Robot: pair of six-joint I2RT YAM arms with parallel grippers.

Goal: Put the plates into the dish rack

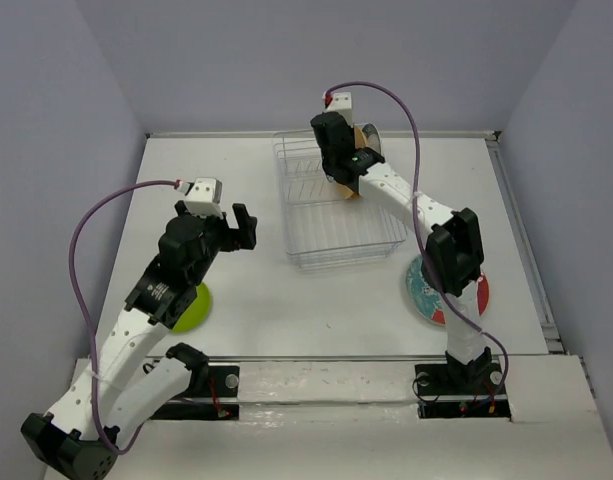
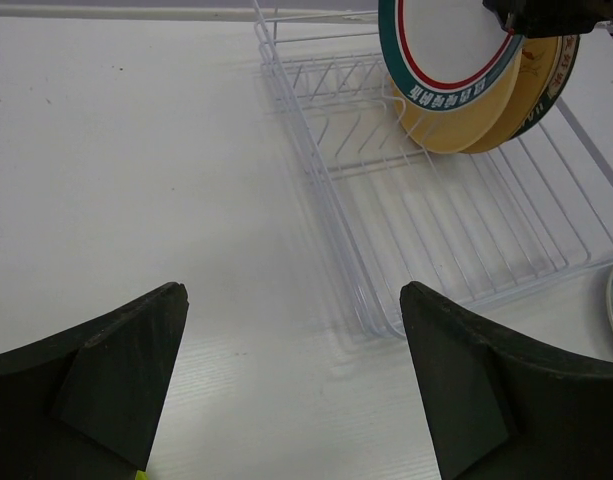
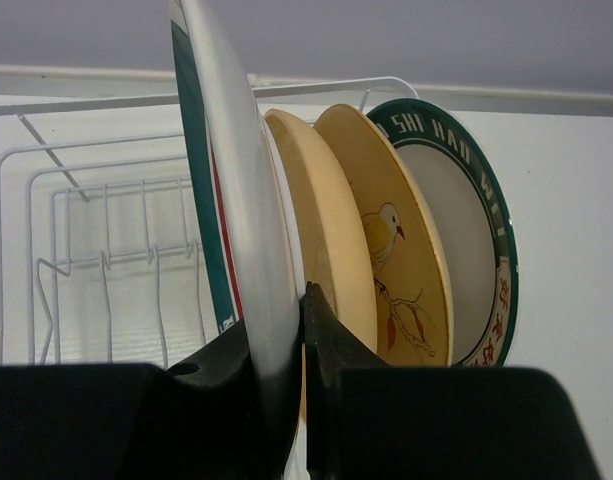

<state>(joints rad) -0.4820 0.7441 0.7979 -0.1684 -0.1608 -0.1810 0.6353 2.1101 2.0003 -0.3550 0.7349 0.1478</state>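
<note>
At the far end of the dish rack (image 1: 336, 225), the right hand (image 3: 281, 340) is pinched tight on the edge of the white plate with teal-red rim (image 3: 236, 200), which stands upright on edge among the far tines. Close beside it are the orange-tan plate (image 3: 331, 250), the bird plate (image 3: 396, 240) and the dark-rimmed plate (image 3: 486, 260), all upright. The left hand (image 2: 291, 295) hovers over the bench (image 1: 266, 300) left of the rack, spread wide and holding nothing. The lime green plate (image 1: 191, 308) lies flat under the left arm. The floral plate (image 1: 426, 290) lies flat near the right arm's base.
</note>
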